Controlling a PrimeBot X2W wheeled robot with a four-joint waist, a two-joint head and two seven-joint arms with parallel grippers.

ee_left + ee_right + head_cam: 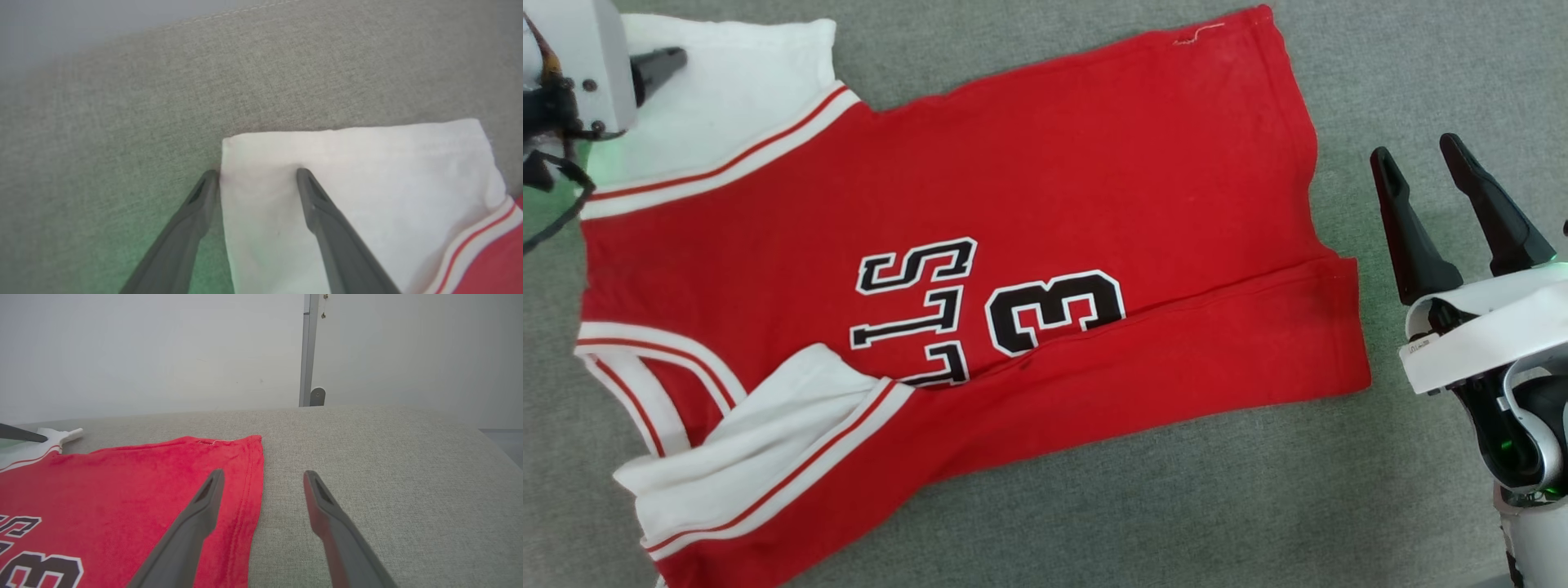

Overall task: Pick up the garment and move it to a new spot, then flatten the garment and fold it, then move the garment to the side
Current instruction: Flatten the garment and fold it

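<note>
Gaping, left tool [255, 174] and right tool [1414, 150] hover by the edge-folded red garment [1013, 180].

Bare grey surface [1176, 506] along the near side and right of the garment [1013, 180], open around the right pincer [1414, 147], fingers spread near the hem. Narrow free strip beyond its far side. Across the middle only flat cloth. Left pincer [256, 172] parted astride a white sleeve [388, 183] corner, bare surface to one side. Past the surface's rim, a wall [163, 347] and metal post [308, 347].
</note>
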